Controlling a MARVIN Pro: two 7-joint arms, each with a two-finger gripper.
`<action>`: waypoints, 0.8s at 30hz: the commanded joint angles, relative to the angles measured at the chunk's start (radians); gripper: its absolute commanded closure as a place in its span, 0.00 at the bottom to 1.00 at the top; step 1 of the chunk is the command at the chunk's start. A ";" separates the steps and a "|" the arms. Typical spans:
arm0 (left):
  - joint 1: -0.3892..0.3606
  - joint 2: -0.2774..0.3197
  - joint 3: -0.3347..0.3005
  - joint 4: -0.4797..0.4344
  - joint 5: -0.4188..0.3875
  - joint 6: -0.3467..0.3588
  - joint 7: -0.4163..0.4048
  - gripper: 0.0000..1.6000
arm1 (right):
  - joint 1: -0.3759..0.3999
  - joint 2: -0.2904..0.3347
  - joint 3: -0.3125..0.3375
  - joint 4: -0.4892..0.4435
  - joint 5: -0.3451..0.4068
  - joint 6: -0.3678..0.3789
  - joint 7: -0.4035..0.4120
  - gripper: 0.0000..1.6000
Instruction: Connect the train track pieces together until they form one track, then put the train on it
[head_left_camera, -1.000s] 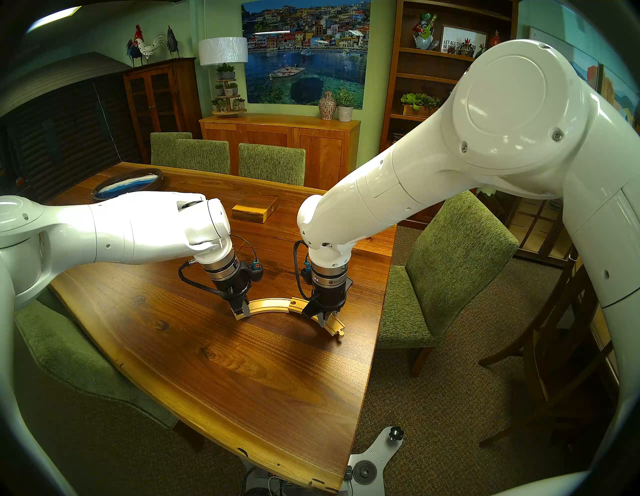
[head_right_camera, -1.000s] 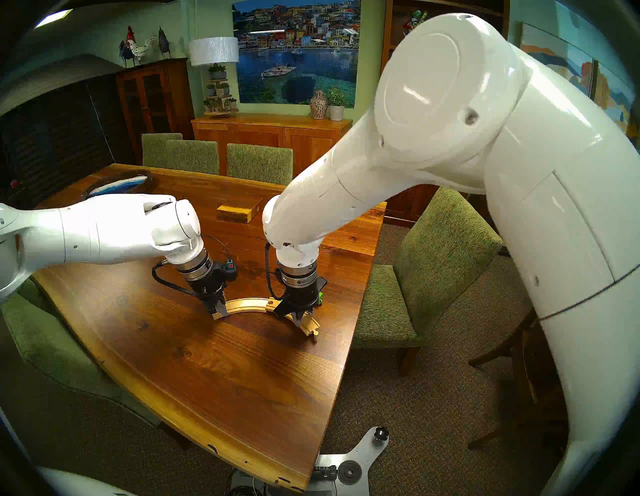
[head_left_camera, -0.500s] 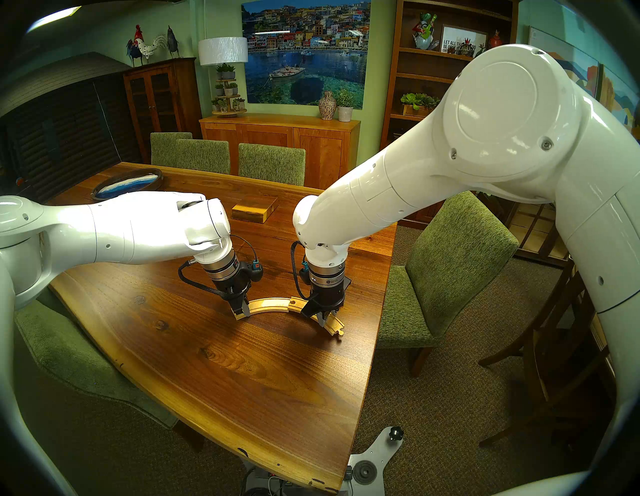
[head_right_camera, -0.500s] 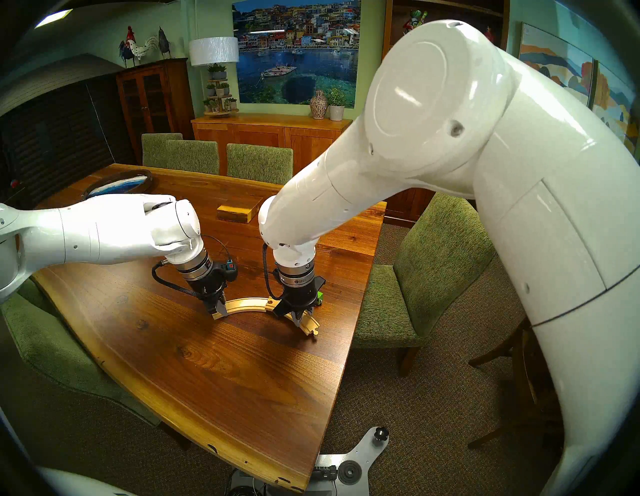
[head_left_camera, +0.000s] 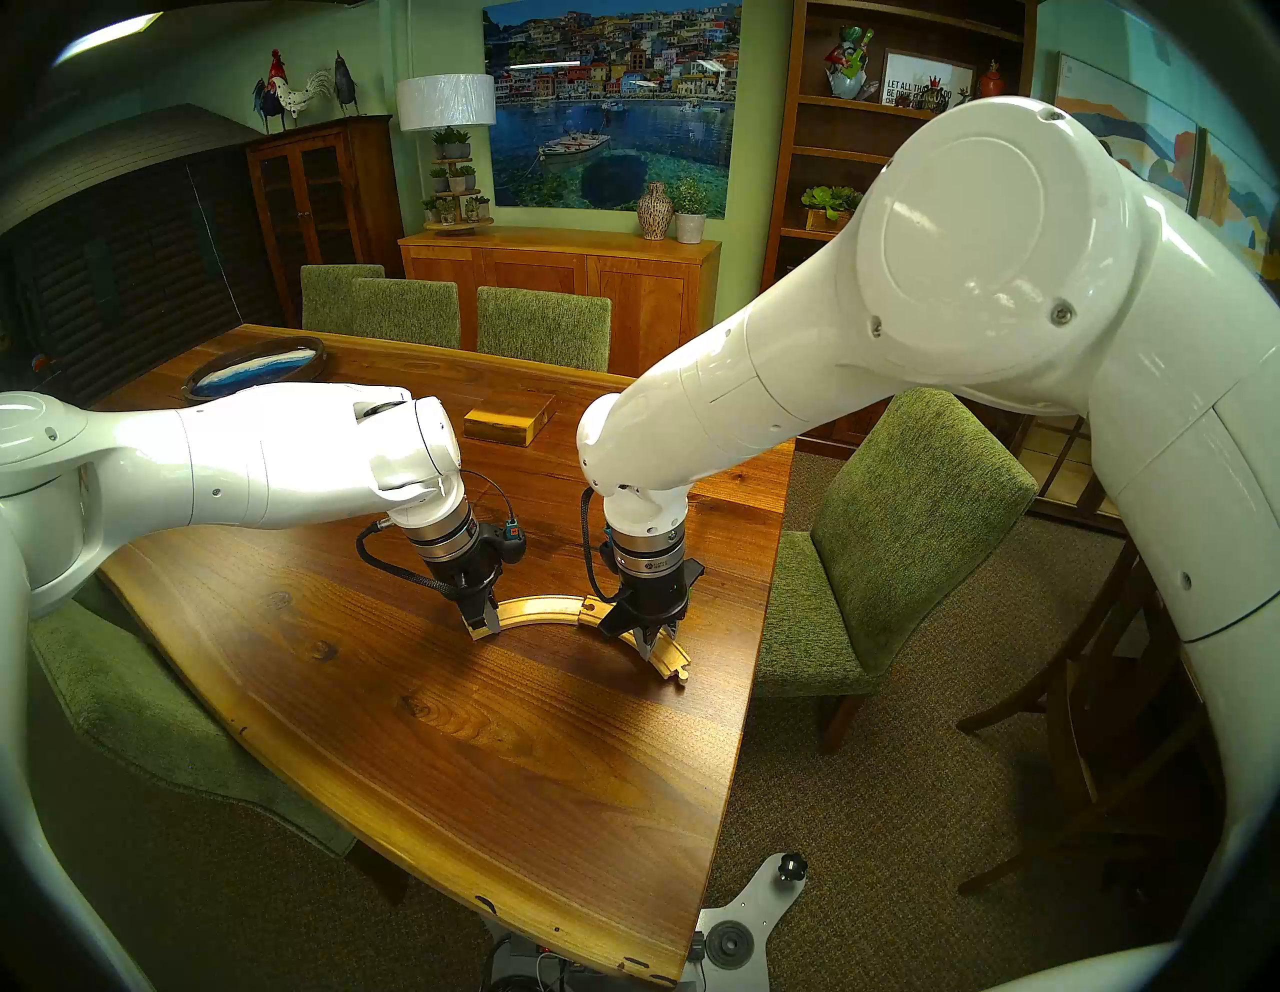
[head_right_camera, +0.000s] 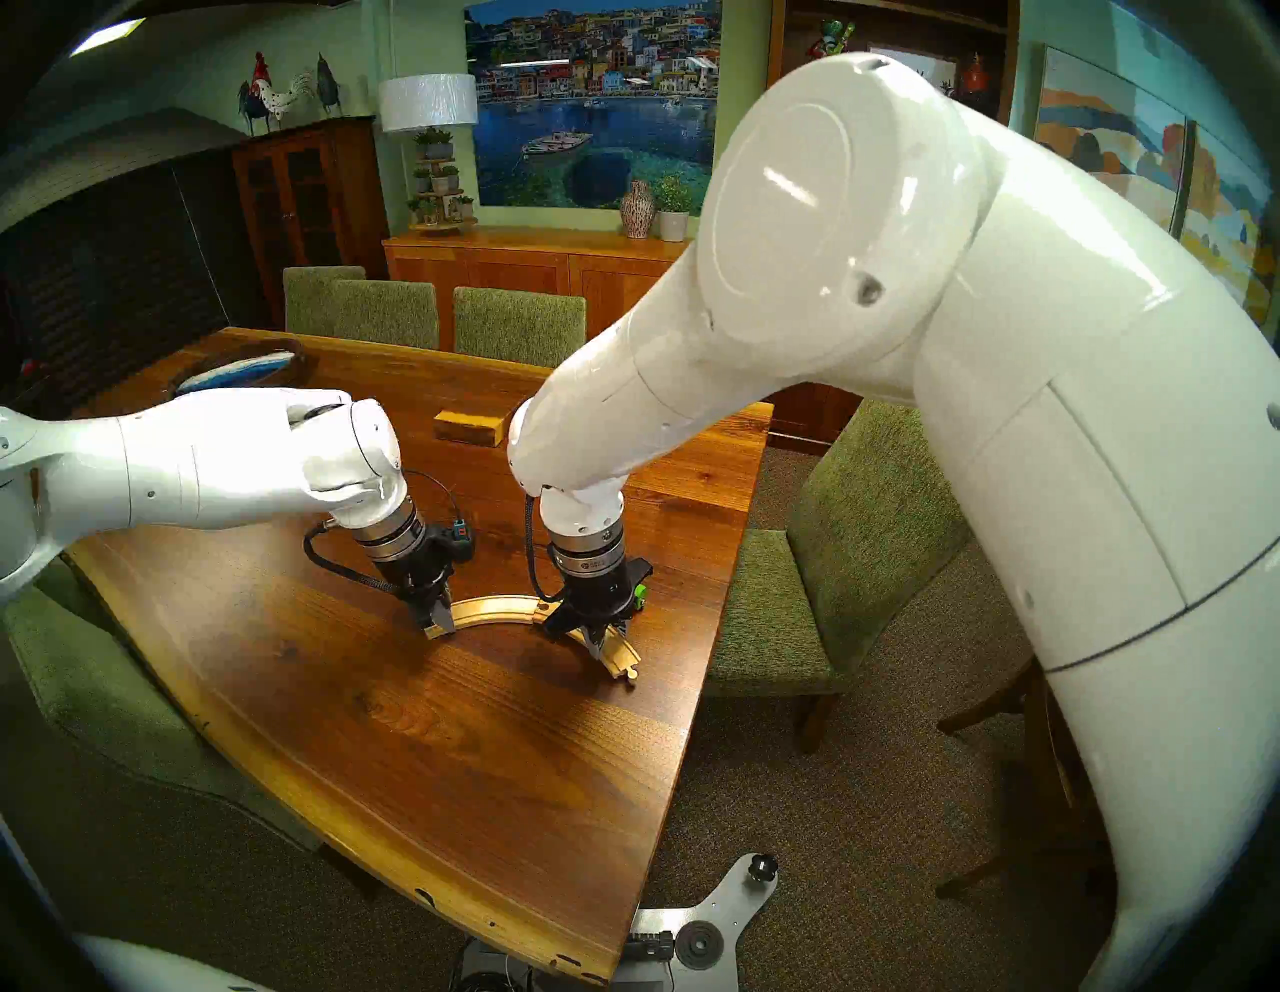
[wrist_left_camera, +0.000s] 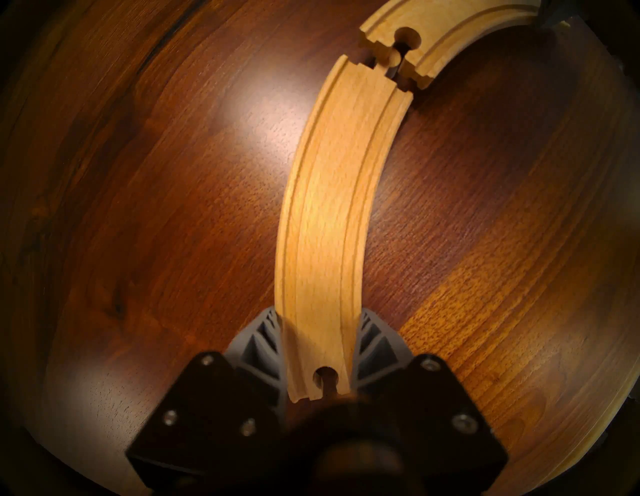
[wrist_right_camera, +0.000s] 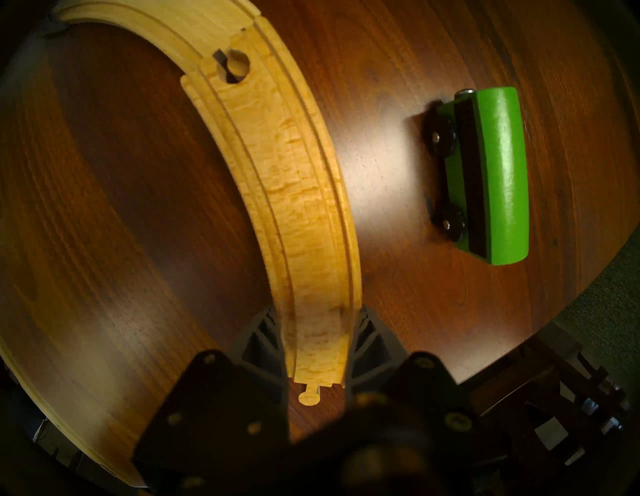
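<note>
Track pieces on wooden table (head_left_camera: 429, 727), ends meeting mid-arc; peg of left piece (wrist_left_camera: 332, 221) only partly in socket of right piece (wrist_right_camera: 294, 180), right piece riding over it, edges misaligned; left gripper (wrist_left_camera: 320, 350) clamped across left piece at its socket end; right gripper (wrist_right_camera: 317, 346) clamped across right piece near its peg end; green train (wrist_right_camera: 491, 173) tipped on its side just beside right piece, apart from it.

A home dining room: long wooden table (head_left_camera: 485, 762) ringed by green upholstered chairs (head_left_camera: 900, 526), sideboard (head_left_camera: 554, 277) and bookshelf (head_left_camera: 866, 138) at top, harbour painting (head_left_camera: 609, 104) above.
</note>
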 joint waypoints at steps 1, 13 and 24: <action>-0.019 -0.002 -0.011 0.003 0.001 -0.001 -0.003 1.00 | 0.037 0.004 0.002 -0.003 0.026 -0.013 -0.018 1.00; -0.018 -0.002 -0.013 0.003 0.002 -0.001 -0.003 1.00 | 0.044 0.003 0.003 -0.012 0.039 -0.028 -0.024 1.00; -0.017 -0.002 -0.014 0.003 0.004 0.000 -0.004 1.00 | 0.036 -0.005 0.003 0.005 0.042 -0.007 -0.027 1.00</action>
